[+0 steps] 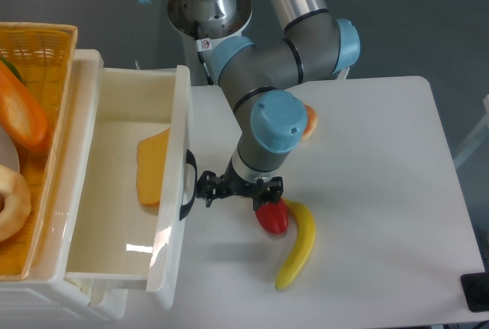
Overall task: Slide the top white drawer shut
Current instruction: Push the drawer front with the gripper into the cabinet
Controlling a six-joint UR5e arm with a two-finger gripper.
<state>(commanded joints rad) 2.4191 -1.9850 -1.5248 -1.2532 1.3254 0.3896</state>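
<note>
The top white drawer [107,222] stands pulled out to the right of its white cabinet [85,66] at the left. Its front panel carries a curved black handle [188,185], and a flat yellow-orange slice [153,167] lies inside. My gripper [238,190] points down at the table just right of the drawer front. Its left black side touches the handle. The fingers show below the wrist, and the jaws stand wide open.
A red pepper-like piece [271,217] and a yellow banana [298,245] lie right beside the gripper. An orange-brown bread roll [309,121] peeks out behind the arm. A woven yellow basket [38,39] with food sits on the cabinet. The robot base stands at the table's back.
</note>
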